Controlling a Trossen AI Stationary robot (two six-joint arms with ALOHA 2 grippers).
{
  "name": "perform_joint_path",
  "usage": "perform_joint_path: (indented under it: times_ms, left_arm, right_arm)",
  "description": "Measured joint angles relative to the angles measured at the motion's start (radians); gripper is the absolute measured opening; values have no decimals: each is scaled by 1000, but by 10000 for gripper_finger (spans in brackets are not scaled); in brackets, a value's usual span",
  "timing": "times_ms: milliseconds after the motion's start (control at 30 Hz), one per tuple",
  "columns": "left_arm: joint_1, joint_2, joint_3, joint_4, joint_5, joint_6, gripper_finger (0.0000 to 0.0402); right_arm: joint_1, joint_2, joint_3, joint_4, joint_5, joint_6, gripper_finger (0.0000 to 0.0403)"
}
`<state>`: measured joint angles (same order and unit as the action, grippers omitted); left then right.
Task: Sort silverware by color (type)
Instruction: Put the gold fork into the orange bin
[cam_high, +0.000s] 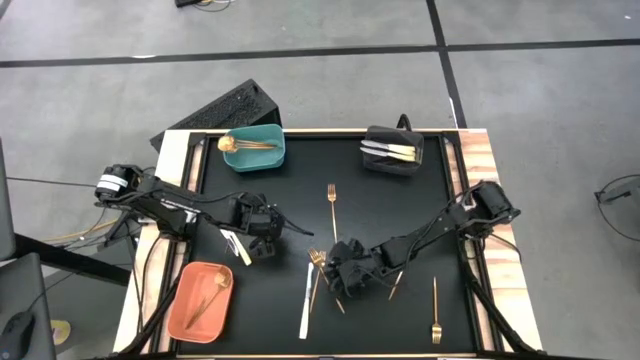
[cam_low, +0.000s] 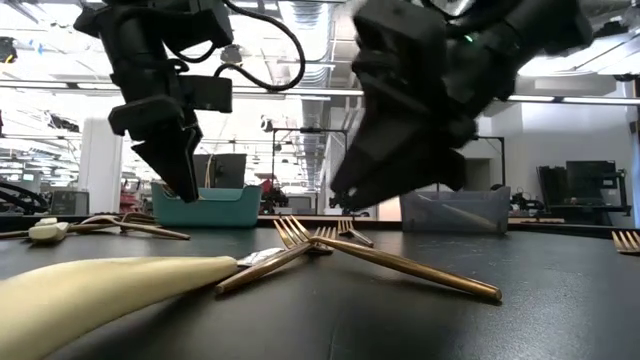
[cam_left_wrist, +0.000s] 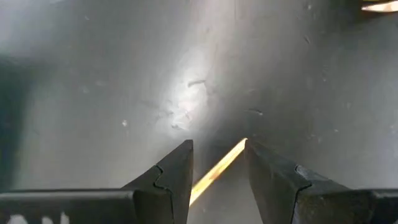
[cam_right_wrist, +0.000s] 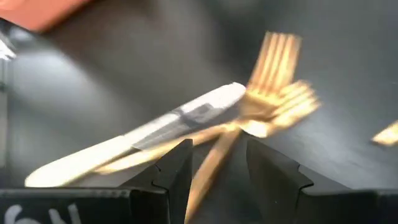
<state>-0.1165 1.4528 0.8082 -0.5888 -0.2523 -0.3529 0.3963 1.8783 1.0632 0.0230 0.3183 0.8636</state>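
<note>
The teal bin (cam_high: 253, 149) sits at the far left corner of the black mat (cam_high: 400, 210) and holds gold pieces. Across from it, at the mat's far right, the black bin (cam_high: 392, 150) holds white-handled knives. The orange bin (cam_high: 200, 301) at the near left corner has one copper piece lying in it.

The rest of the silverware is loose on the mat: a gold fork (cam_high: 332, 206) near the middle, crossed copper forks (cam_high: 317, 268) and a white-handled knife (cam_high: 306, 300) toward the near edge, another gold fork (cam_high: 436, 310) at the near right, and a white-handled piece (cam_high: 238, 247) between the teal and orange bins.

The left gripper (cam_high: 268, 243) hangs low between those two bins, fingers a narrow gap apart with a gold handle (cam_left_wrist: 217, 173) lying between them. The right gripper (cam_high: 345, 270) hovers just beside the crossed forks, slightly parted, holding nothing.

Beyond the table is grey floor marked with black tape lines (cam_high: 300, 52), and a bright workshop with shelving.
</note>
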Motion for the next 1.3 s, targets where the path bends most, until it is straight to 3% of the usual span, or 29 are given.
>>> perform_joint_path:
  times_ms: [500,667,800,1000,1300]
  left_arm:
    - [-101,-2,0,-3,-1,-114,132]
    - [-152,-2,0,28,-100,-141,132]
    - [-196,-2,0,93,-194,-139,132]
    - [-229,-2,0,213,-225,-105,132]
    - [-232,-2,0,252,-227,-108,132]
  right_arm:
    - [0,170,210,-240,-53,27,177]
    - [0,170,219,-271,-52,21,172]
    - [-1,165,218,-281,-52,-8,134]
    - [-8,162,218,-320,-47,-25,33]
    - [4,152,215,-359,59,-58,47]
